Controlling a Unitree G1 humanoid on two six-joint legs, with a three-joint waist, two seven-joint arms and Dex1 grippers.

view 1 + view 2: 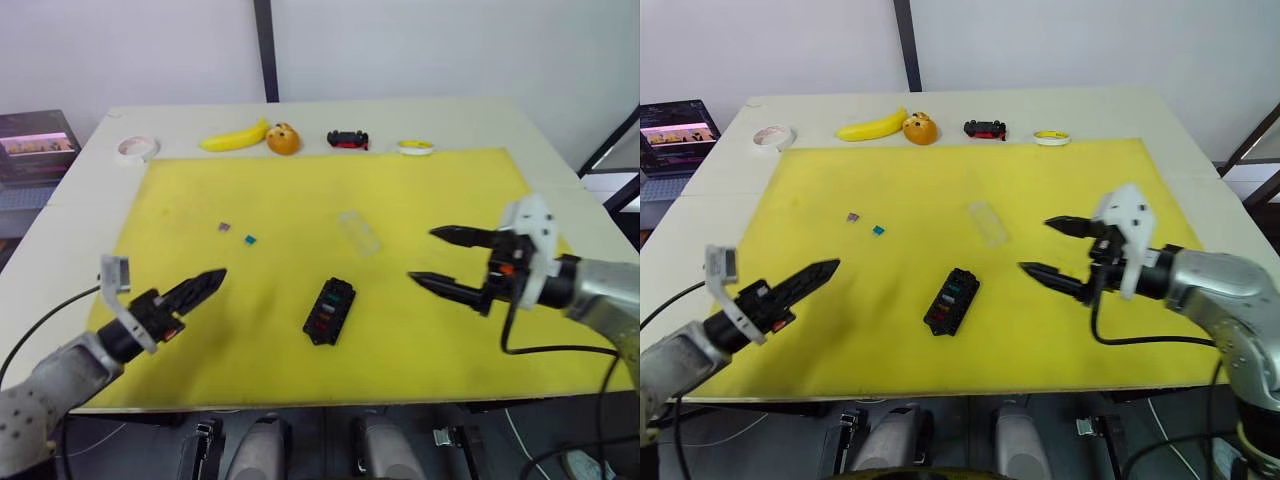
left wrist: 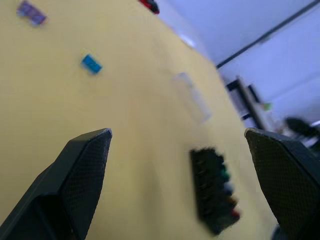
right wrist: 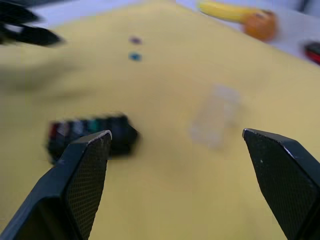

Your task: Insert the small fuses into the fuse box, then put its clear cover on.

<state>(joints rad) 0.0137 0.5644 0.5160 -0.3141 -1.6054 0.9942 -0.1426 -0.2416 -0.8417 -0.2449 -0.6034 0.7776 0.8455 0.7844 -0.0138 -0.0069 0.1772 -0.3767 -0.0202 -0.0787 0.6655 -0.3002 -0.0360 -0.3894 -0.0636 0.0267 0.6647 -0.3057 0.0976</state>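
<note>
Both grippers empty, fingers spread: left gripper (image 1: 205,284) left of fuse box (image 1: 330,310), right gripper (image 1: 440,260) right of it. Box holds several fuses. Purple fuse (image 1: 224,227) & teal fuse (image 1: 250,240) loose beyond-left; clear cover (image 1: 358,231) lies just beyond box, not on yet.

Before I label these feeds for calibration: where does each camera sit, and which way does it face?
Left eye view: on the head, looking forward and down at the yellow mat; shows both arms, left end effector and right end effector.
Right eye view: the stereo twin, same scene.
Left wrist view: along its open fingers toward the fuse box and teal fuse.
Right wrist view: along its open fingers toward the clear cover.
Shared: both wrist views show fuse box, cover and teal fuse.
</note>
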